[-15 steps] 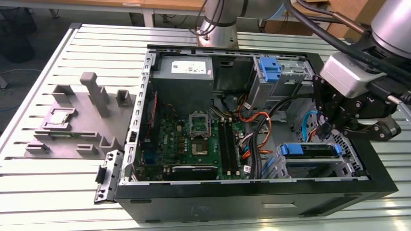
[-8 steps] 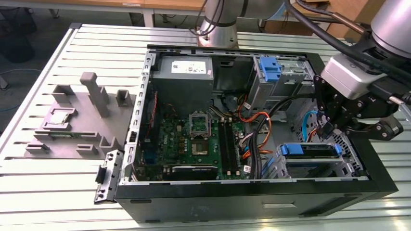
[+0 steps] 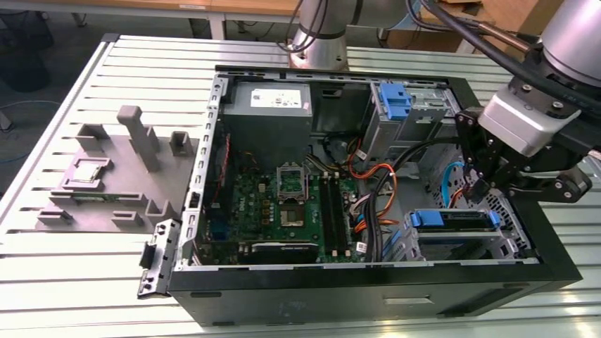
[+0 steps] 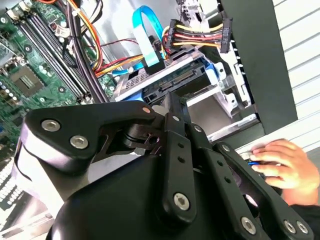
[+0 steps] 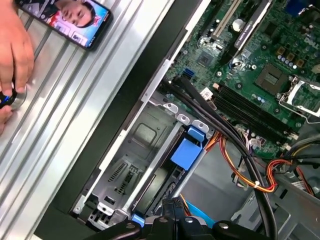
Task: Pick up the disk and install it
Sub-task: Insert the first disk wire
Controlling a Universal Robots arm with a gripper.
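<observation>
The disk [image 3: 452,220] sits edge-on in the lower drive cage of the open computer case [image 3: 376,285], at the exterior view's right, its blue bracket tab [image 3: 434,217] facing the motherboard. In both wrist views it lies in that cage, its connector edge [image 4: 175,80] bare and its blue tab [image 5: 187,150] standing up. My gripper [image 3: 475,187] hangs just above the cage's far end, fingers drawn together with nothing between them. Its fingertips [image 4: 171,104] hover over the disk's connector end, and the gripper [image 5: 172,207] is apart from the disk.
Orange, yellow and black cables [image 3: 381,186] run beside the cage; a power plug [image 4: 200,35] hangs over it. A second blue bracket [image 3: 395,98] sits in the upper bay. A grey fixture [image 3: 103,176] holds a chip. A hand [image 5: 12,55] and phone [image 5: 70,20] lie beside the case.
</observation>
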